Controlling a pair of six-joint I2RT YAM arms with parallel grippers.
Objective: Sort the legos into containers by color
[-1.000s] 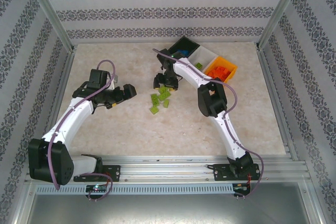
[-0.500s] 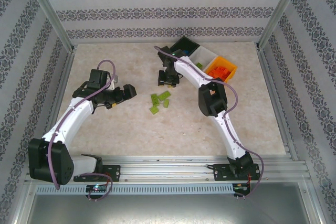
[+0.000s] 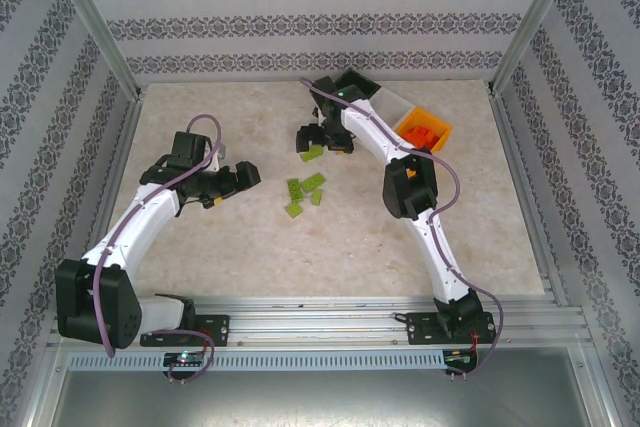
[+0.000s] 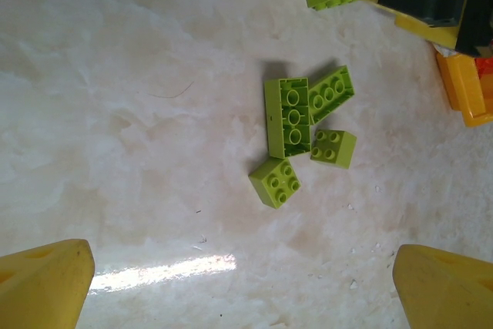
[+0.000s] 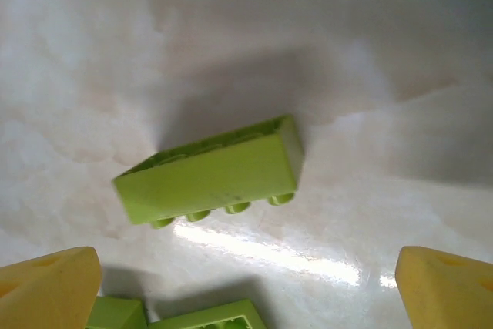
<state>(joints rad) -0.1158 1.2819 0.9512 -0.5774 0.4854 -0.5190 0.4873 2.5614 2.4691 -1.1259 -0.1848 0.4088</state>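
Top view: a lone lime brick [image 3: 313, 152] lies on the marbled table [image 3: 200, 247] toward its far edge, just ahead of the right gripper [image 3: 322, 140], jaws wide, holding nothing; left gripper [image 3: 243, 175] equally wide, left of a lime cluster [image 3: 305, 192] mid-table. Left wrist: cluster ahead of the spread yellow fingers [image 4: 46, 283], longest brick [image 4: 289, 117] hollow side up, long axis pointing away. Right wrist: lone brick, glossy, on its side, studs toward the fingertips [image 5: 50, 290], long axis crosswise, slightly tilted.
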